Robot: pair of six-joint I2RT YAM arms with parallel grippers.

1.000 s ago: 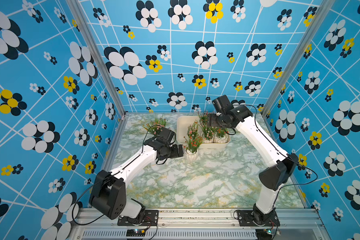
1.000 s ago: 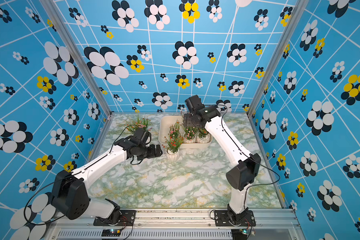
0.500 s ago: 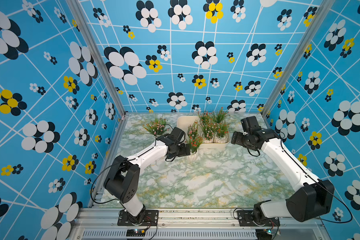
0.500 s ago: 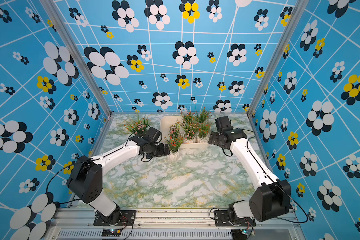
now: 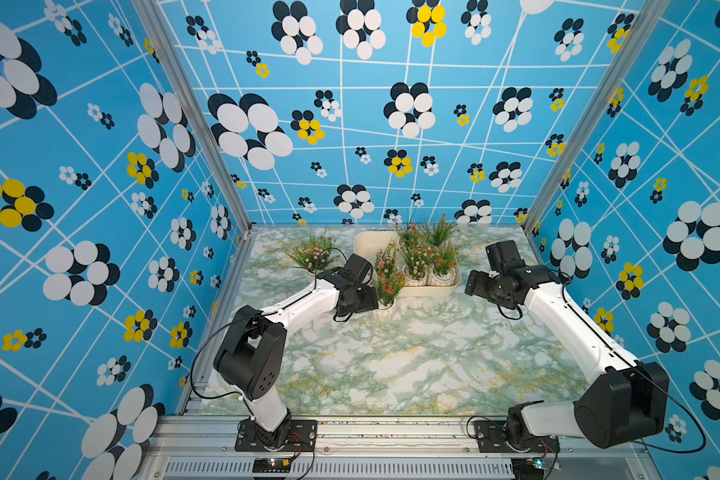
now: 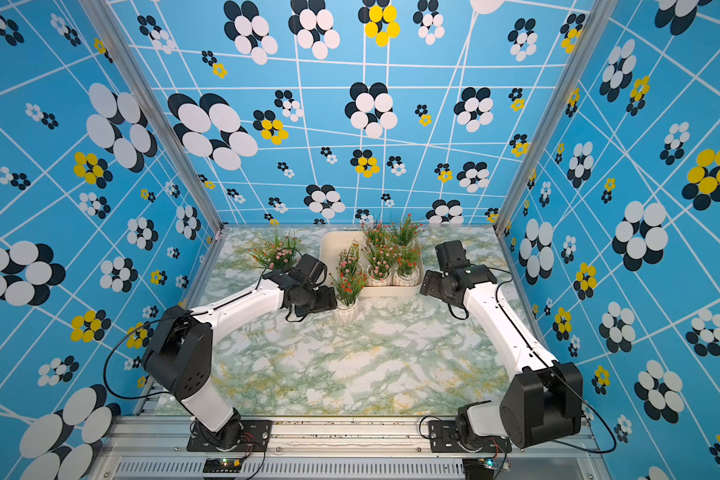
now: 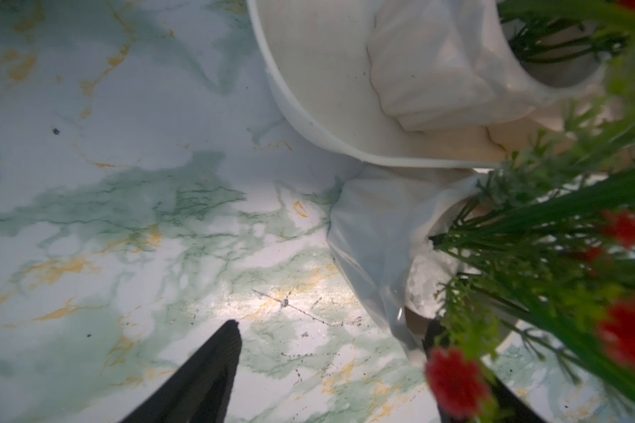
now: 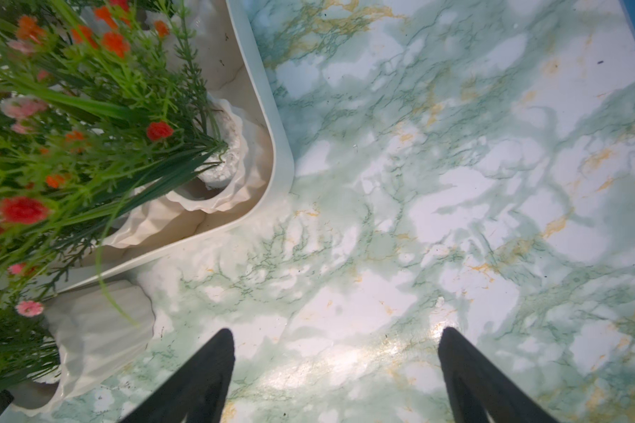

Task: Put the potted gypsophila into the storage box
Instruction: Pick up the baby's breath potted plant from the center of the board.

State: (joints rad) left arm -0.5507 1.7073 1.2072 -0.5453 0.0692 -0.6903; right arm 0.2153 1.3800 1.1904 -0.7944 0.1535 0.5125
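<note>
Left end effector (image 7: 330,327) gapes beside red-flowered gypsophila (image 7: 521,234) in ribbed white pot (image 7: 367,249).

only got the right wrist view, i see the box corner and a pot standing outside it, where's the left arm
Observer: The left end effector is right beside that pot, on the side away from your arm.
Operator: has it got hold of it
Observer: Not clamped. The left wrist view shows open jaws: one finger is over bare table, the other is mostly hidden behind stems by the pot.
Operator: any more pots outside
Observer: Yes, one more potted plant stands on the table beyond the left arm, outside the storage box.
</note>
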